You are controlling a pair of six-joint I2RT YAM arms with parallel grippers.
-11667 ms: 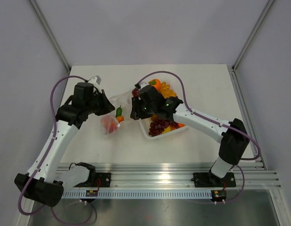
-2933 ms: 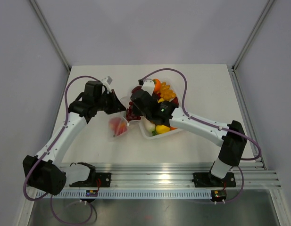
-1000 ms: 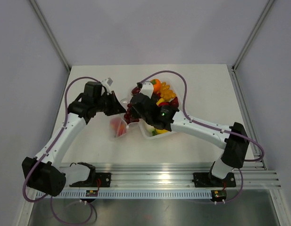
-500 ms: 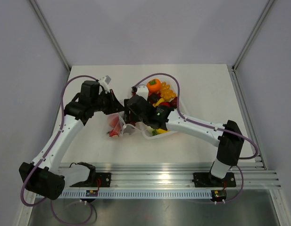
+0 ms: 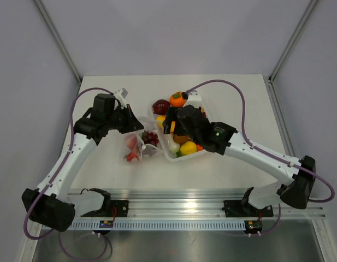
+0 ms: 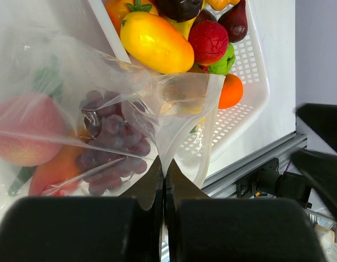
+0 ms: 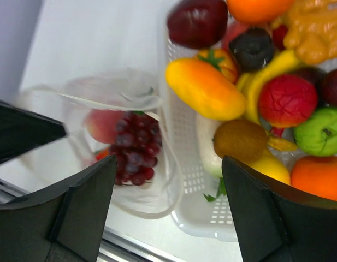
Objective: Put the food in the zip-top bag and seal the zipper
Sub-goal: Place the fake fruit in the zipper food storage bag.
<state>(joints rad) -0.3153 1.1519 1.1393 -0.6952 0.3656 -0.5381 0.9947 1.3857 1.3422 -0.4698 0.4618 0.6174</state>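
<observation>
Zipper: too thin and clear for us to pick out in any view.

Left wrist view: the bag (image 6: 182, 95) runs off the left edge. We see the reddish pieces inside only blurred through the film. The bottom edge cuts off the left pincer (image 6: 164, 172).

Right wrist view: the tray (image 7: 182, 147) and an orange (image 7: 255, 8) run off the frame. The right pincer (image 7: 168, 164) fingers are dark but fairly sharp.

Top view: the right arm (image 5: 250, 150) hides the tray's middle.

Everything is lit brightly and evenly from overhead, and only faint, soft shadows are cast on the table (image 5: 239, 98). White glare is caught on the creased bag (image 6: 59, 60), and small highlights are seen on the yellow fruit (image 7: 204, 90). The left fingers (image 6: 75, 229) and right fingers (image 7: 81, 213) are shown dark and blurred, out of focus, only in each other's wrist view
</observation>
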